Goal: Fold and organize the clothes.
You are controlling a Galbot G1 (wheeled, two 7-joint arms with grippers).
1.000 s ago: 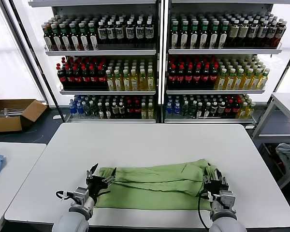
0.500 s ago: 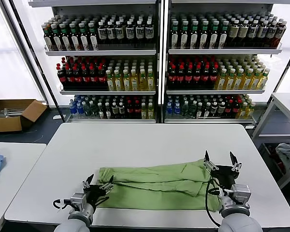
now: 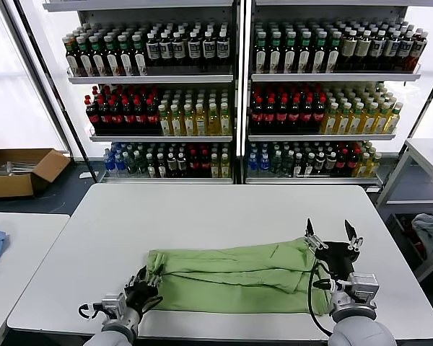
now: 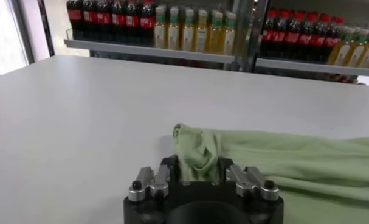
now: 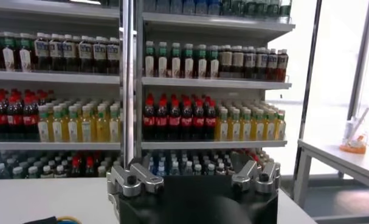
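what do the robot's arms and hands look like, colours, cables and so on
Both arms have rounded light grey shells ending in silver metal wrist blocks. The left hand and right hand are black, with slim dark fingers. Loose black cables loop beside each wrist. The wrist views show silver finger knuckles with black bolts.

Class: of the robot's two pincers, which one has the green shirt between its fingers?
The left pincer, at the green shirt's corner; the right pincer stands open, raised.
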